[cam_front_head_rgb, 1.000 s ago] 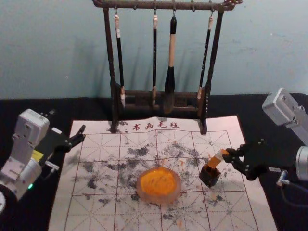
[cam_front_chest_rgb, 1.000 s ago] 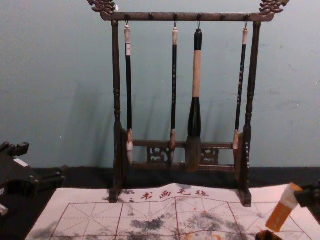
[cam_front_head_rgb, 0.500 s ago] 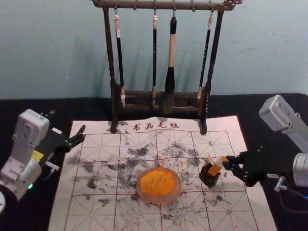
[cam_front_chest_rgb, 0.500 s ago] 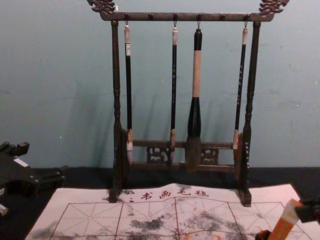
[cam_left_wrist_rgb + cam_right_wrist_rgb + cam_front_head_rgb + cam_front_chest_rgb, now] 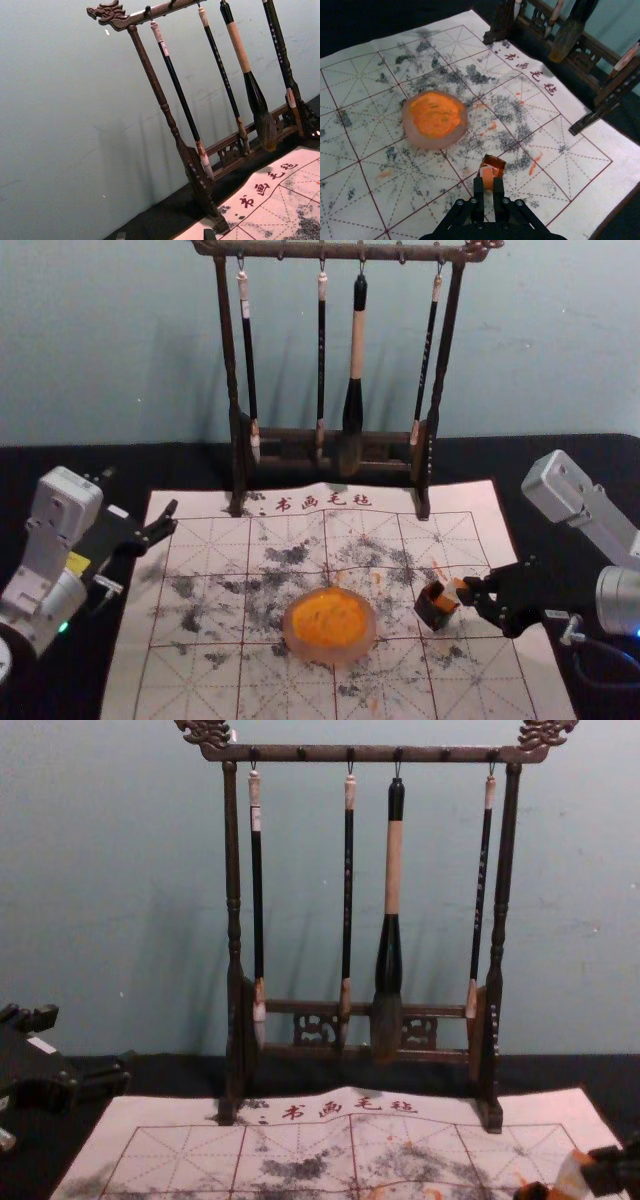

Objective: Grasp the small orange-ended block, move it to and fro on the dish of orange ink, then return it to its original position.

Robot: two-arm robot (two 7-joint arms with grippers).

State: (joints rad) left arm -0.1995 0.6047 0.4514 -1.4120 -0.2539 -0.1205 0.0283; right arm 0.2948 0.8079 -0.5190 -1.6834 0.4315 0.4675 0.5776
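My right gripper (image 5: 468,589) is shut on the block (image 5: 453,592), whose lower end sits inside the mouth of the small dark box (image 5: 434,609). In the right wrist view, the right gripper (image 5: 488,183) has the block's orange end (image 5: 487,173) between its fingertips, at the opening of the brown box (image 5: 493,161). The block (image 5: 573,1176) leans in the chest view. To the left of the box lies the round dish of orange ink (image 5: 330,624). My left gripper (image 5: 168,520) is parked open at the mat's left edge.
A dark wooden rack (image 5: 330,437) with several hanging brushes stands behind, its feet on the back of the ink-stained white mat (image 5: 200,680). The box is between the dish and the right gripper.
The right gripper has come down and a little nearer with the block, whose lower end has sunk into the box. The left arm, dish and box have not moved.
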